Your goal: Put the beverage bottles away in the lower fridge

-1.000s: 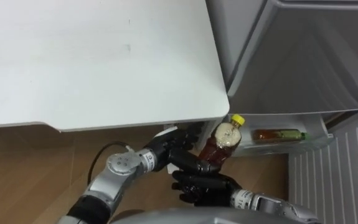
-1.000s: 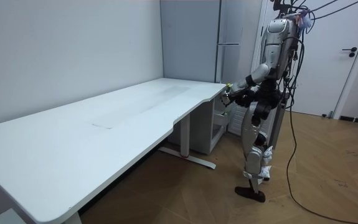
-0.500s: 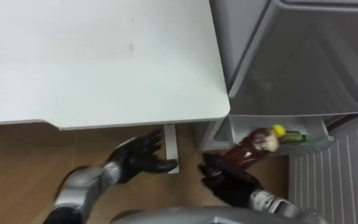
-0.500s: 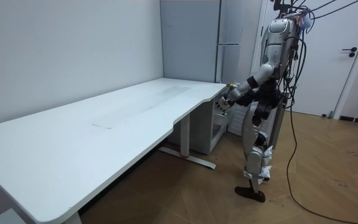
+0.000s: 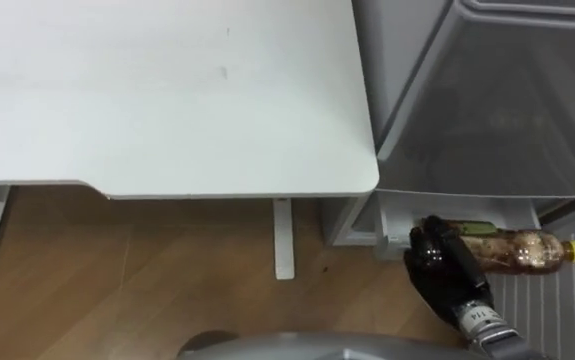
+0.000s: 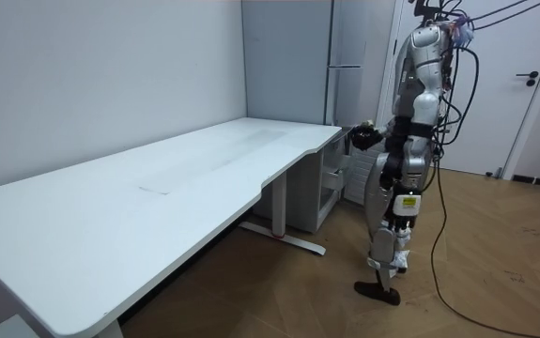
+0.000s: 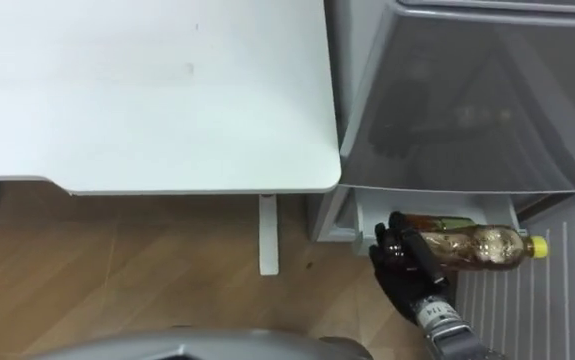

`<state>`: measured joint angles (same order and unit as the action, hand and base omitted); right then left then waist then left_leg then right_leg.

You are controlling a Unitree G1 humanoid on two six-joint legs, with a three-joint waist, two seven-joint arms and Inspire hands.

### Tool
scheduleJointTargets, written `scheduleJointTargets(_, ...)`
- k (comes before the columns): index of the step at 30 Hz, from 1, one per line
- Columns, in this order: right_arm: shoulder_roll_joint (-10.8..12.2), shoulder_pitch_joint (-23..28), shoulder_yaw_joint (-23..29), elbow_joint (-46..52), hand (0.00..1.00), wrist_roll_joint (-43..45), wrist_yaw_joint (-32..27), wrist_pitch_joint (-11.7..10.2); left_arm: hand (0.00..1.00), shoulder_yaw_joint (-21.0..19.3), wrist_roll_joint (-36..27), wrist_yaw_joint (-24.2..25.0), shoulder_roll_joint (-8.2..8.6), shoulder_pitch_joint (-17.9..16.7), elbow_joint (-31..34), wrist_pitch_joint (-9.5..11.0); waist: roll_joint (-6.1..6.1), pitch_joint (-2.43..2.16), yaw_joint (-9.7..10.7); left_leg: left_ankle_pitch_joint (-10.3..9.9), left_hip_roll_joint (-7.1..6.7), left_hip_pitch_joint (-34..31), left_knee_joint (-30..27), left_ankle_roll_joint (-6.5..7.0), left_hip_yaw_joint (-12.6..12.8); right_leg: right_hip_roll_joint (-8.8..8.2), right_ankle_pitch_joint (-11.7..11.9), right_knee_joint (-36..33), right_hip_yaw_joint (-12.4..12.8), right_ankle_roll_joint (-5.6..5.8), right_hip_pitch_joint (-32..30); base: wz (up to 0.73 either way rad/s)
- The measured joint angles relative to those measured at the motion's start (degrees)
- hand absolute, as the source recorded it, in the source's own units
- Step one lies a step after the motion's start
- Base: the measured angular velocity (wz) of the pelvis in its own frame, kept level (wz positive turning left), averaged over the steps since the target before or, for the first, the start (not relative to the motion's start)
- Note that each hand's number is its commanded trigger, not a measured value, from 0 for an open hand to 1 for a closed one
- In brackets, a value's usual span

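Curling round a brown bottle [image 5: 517, 250], the right hand [image 5: 445, 275] holds it on its side, yellow cap toward the robot's right. The left hand [image 6: 402, 199] hangs by the thigh in the room view; its state cannot be told. Just past the held bottle is a low shelf [image 5: 392, 215] of the fridge [image 5: 487, 110], where a second bottle [image 7: 437, 222] lies. The desk [image 5: 167, 90] stretches off to the left.

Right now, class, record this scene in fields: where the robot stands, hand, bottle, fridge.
stands: by the table corner, before the fridge
right hand: curled round bottle
bottle: brown drink, yellow cap, held level, cap to robot's right
fridge: open; another bottle lies in its low shelf
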<state>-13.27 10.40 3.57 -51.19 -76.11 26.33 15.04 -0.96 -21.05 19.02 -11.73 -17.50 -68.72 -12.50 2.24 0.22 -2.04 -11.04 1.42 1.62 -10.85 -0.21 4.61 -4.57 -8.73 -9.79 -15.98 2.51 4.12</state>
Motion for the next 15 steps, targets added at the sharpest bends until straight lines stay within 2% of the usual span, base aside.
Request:
scheduleJointTargets(3,-0.01,0.99,0.00,0.10,1.00,0.00,-0.45,0.01,0.00,-2.23,-4.61,-0.11,-0.21,-0.71,-0.44,0.00,-0.06,-0.04,-0.01,0.01,-0.03,0.05,0.01,0.01,0.06,-0.01,-0.03,-0.04,0.08,-0.03,0.00,0.00)
scheduleJointTargets(7,-0.25,1.67,0.21,0.02,1.00,0.73,-2.02,0.00,0.00,-2.93,-8.23,-0.19,-0.19,-1.19,-1.23,-0.08,0.07,-0.04,-0.03,-0.01,-0.02,0.01,-0.49,0.02,0.06,-0.02,-0.03,-0.04,0.15,-0.03,-0.06,0.00)
scheduleJointTargets(15,-0.58,1.29,0.66,-0.16,1.00,2.63,-4.96,-0.08,0.00,-3.38,-8.68,-2.90,-0.05,-0.74,-2.19,0.05,-1.01,0.06,0.02,-0.75,0.00,-0.24,-1.93,0.10,-0.78,-0.05,-0.16,-0.16,-0.53,-0.14,0.87,0.05)
